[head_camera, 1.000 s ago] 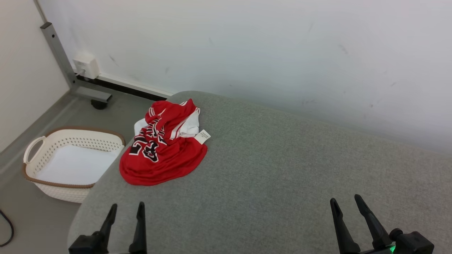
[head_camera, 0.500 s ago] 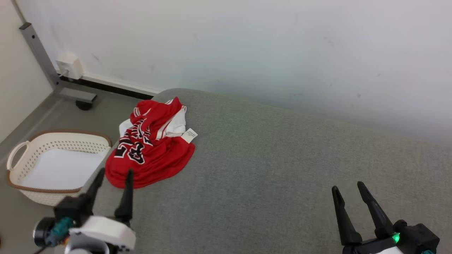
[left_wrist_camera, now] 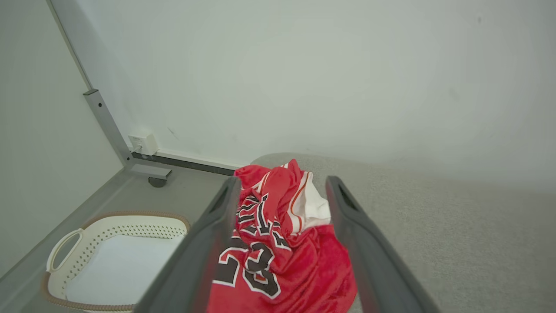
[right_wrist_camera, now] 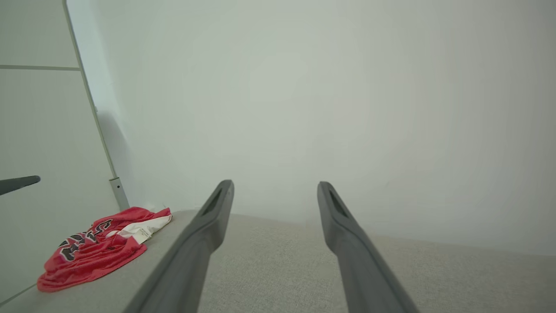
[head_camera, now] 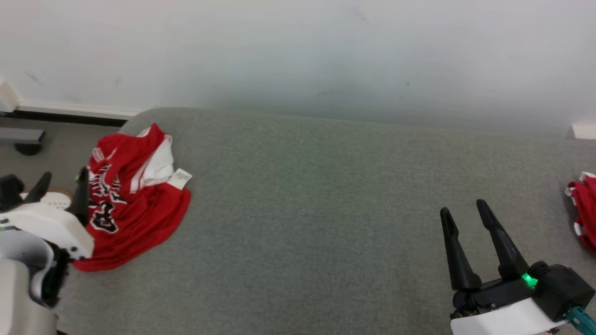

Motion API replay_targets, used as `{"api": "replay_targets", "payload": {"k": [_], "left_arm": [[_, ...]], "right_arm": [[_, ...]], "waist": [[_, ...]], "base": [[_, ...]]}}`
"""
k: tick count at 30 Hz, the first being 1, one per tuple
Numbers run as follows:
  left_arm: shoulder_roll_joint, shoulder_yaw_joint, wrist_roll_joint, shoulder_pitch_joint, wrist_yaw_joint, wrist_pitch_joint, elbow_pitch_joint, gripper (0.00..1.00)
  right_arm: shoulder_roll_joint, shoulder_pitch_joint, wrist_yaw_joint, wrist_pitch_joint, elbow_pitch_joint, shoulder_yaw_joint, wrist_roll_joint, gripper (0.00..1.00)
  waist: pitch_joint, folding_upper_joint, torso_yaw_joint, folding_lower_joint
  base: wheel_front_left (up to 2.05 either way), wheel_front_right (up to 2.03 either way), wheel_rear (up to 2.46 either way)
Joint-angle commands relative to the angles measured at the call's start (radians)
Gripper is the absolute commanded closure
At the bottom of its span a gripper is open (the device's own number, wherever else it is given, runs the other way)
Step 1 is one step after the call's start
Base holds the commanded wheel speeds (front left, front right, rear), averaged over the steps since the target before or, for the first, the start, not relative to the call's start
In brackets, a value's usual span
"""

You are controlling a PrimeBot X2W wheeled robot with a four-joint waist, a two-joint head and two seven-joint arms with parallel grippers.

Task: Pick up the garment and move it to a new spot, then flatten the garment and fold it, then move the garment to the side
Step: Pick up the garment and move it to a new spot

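Head view. One table point(head_camera: 316, 209) covered in grey fabric, two claws, two red cloth items. The garment point(head_camera: 135, 204), a crumpled red jersey with black lettering, lies at the table's left end near the rounded far corner. Its long axis runs from the table's near edge to its far edge, with the white-striped end pointing to the far edge and one white label point(head_camera: 179, 178) on the side towards the table's middle. A second red cloth point(head_camera: 583, 218) lies at the table's right end. The left claw point(head_camera: 63, 184) stands at the table's left end, its fingers spread and empty. The right claw point(head_camera: 463, 210) is over the table's near right part, spread and empty.

Left wrist view. The left claw point(left_wrist_camera: 283, 187) frames the garment point(left_wrist_camera: 278, 261) on the table point(left_wrist_camera: 456, 243). One white basket point(left_wrist_camera: 134, 214) sits on the floor beside the table.

Right wrist view. The right claw point(right_wrist_camera: 276, 187) is spread above the table point(right_wrist_camera: 269, 269), well apart from the garment point(right_wrist_camera: 95, 256) at the table's corner.
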Motion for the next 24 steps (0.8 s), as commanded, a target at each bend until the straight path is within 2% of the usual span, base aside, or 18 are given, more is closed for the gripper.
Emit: {"api": "replay_targets", "payload": {"k": [1, 10, 13, 18, 24], "left_arm": [[0.028, 0.029, -0.019, -0.029, 0.008, 0.013, 0.054, 0.00], [0.115, 0.127, -0.098, -0.097, 0.042, 0.081, 0.338, 0.00], [0.125, 0.137, -0.113, -0.097, 0.039, 0.119, 0.421, 0.00], [0.134, 0.121, -0.116, -0.078, 0.029, 0.184, 0.533, 0.00], [0.098, 0.110, -0.131, -0.054, 0.024, 0.204, 0.648, 0.01]], "right_arm": [[-0.010, -0.023, -0.002, -0.003, -0.014, -0.003, -0.005, 0.00], [0.000, -0.086, -0.002, -0.003, -0.047, 0.007, 0.006, 0.00], [0.005, -0.094, -0.002, -0.003, -0.051, 0.004, 0.007, 0.00], [0.013, -0.106, -0.002, -0.003, -0.046, 0.003, 0.013, 0.00], [0.021, -0.110, -0.002, -0.003, -0.042, -0.002, 0.010, 0.00]], "waist": [[0.045, 0.0000, -0.070, -0.0001], [0.150, 0.0000, -0.224, -0.0001], [0.180, 0.0000, -0.261, -0.0001], [0.206, 0.0000, -0.298, -0.0001], [0.205, 0.0000, -0.304, -0.0001]], "base": [[0.00, 0.00, 0.00], [0.00, 0.00, 0.00], [0.00, 0.00, 0.00], [0.00, 0.00, 0.00], [0.00, 0.00, 0.00]]}}
